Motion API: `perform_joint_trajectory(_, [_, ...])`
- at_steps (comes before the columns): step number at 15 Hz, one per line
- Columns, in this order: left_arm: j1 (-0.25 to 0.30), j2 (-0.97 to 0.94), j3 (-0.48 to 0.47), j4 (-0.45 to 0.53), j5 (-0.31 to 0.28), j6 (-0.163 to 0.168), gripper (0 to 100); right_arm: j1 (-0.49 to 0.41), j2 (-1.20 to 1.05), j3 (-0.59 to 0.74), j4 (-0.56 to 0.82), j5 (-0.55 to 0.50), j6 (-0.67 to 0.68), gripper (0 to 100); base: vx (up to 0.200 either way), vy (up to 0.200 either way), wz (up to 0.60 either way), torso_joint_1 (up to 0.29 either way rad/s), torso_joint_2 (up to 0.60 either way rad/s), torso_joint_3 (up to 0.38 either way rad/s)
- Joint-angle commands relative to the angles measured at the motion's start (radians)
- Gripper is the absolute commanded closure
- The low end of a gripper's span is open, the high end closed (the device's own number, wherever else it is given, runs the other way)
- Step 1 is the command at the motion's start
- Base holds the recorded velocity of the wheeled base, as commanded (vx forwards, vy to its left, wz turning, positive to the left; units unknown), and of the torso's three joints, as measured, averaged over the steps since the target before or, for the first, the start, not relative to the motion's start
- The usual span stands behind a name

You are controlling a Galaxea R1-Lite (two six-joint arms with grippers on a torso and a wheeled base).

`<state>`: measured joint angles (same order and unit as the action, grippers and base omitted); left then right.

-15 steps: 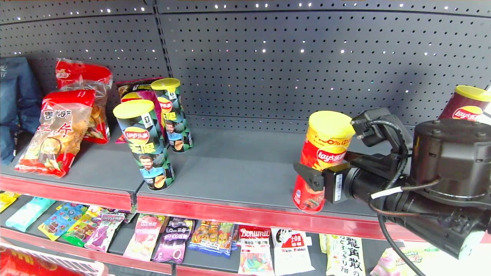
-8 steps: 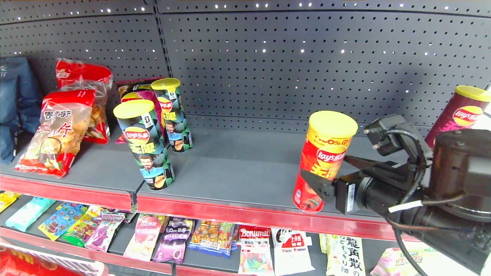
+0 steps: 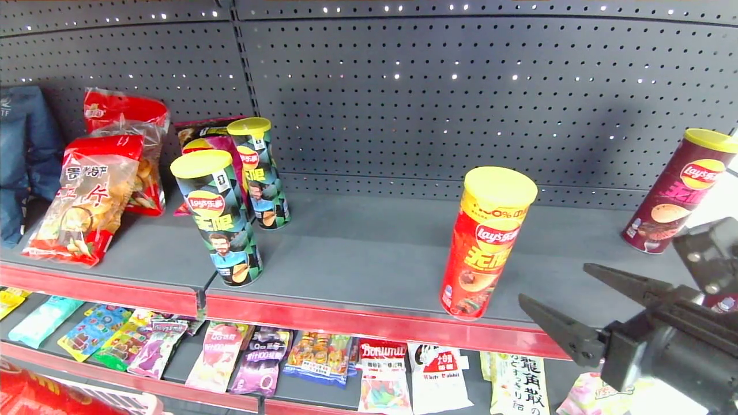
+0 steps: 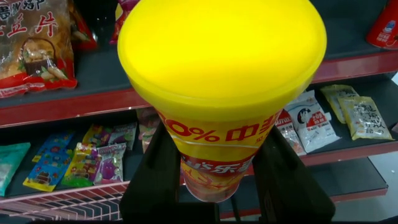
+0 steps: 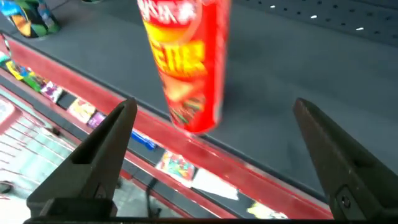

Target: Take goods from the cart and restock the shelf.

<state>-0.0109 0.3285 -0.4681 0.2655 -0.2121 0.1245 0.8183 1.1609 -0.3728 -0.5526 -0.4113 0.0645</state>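
The red chip can (image 3: 481,248) stands upright on the shelf (image 3: 369,253) just behind its red lip (image 3: 346,323). The right pincer (image 3: 553,283) is spread open and apart from it, while the left pincer (image 4: 219,134) is clamped round the body of a yellow-lidded chip can (image 4: 221,56). Such tubes are likely light, stiff cardboard with a slick skin, tall and easily toppled, so a mid-body hold looks safest. Bare shelf lies between the green chip cans (image 3: 222,225) and the maroon chip can (image 3: 671,193), though the lip leaves little margin in front.

chip can (image 3: 487,242) stands on shelf (image 3: 369,248), left of right gripper (image 3: 553,282).
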Motion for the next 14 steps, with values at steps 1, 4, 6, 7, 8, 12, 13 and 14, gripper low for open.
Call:
perform_joint_trajectory(1, [0.000,0.009,0.003,0.000,-0.003,0.000,100,-0.076,-0.178,0.092,0.003,0.051,-0.051,0,0.000,0.000,0.00,0.000,0.00,0.000])
perform_joint_trajectory(4, [-0.001,0.009,0.002,-0.003,-0.027,0.000,100,-0.372,-0.414,0.209,0.134,0.215,-0.143,0,0.000,0.000,0.00,0.000,0.00,0.000])
perform_joint_trajectory(6, [-0.001,0.009,-0.004,-0.003,-0.076,0.000,100,-0.504,-0.587,0.183,0.402,0.252,-0.146,0,0.000,0.000,0.00,0.000,0.00,0.000])
perform_joint_trajectory(7, [-0.001,0.009,-0.004,-0.003,-0.102,0.000,100,-0.530,-0.662,0.146,0.539,0.247,-0.146,0,0.000,0.000,0.00,0.000,0.00,0.000])
perform_joint_trajectory(8, [-0.001,0.010,-0.003,-0.003,-0.122,0.000,100,-0.565,-0.756,0.106,0.714,0.235,-0.146,0,0.000,0.000,0.00,0.000,0.00,0.000])
perform_joint_trajectory(12, [-0.001,0.023,-0.006,-0.003,-0.154,-0.002,100,-0.777,-0.954,0.029,0.997,0.198,-0.143,0,0.000,0.000,0.00,0.000,0.00,0.000])
perform_joint_trajectory(13, [-0.001,0.024,-0.006,-0.003,-0.173,-0.002,100,-0.821,-1.024,0.057,1.005,0.215,-0.143,0,0.000,0.000,0.00,0.000,0.00,0.000])
perform_joint_trajectory(14, [-0.001,0.024,-0.006,-0.005,-0.173,-0.002,100,-0.817,-1.098,0.104,0.990,0.243,-0.149,0,0.000,0.000,0.00,0.000,0.00,0.000])
